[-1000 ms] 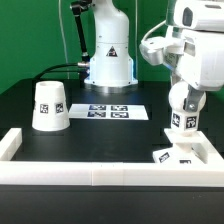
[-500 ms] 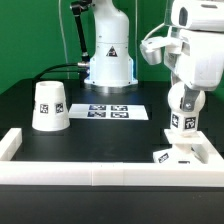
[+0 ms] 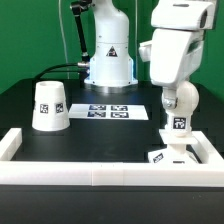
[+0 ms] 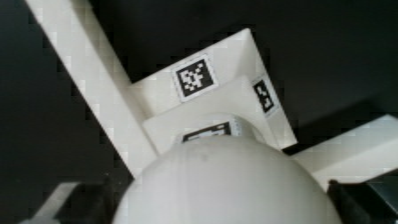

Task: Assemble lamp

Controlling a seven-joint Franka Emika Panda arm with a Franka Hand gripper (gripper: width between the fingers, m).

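Black table | 1 shade | 1 base | 1 bulb above base | end effector closed around bulb

Open tabletop between shade and base; rail walls near edge

The arm points straight down (fingers in view).

Exterior view is looking in over the front rail from slightly above the table, facing the arm's pedestal at the far edge and taking in the whole workspace at mid range. Wrist view is looking steeply down, very close, past the bulb onto the base. Both views are sharing that corner, at the exterior view's right.
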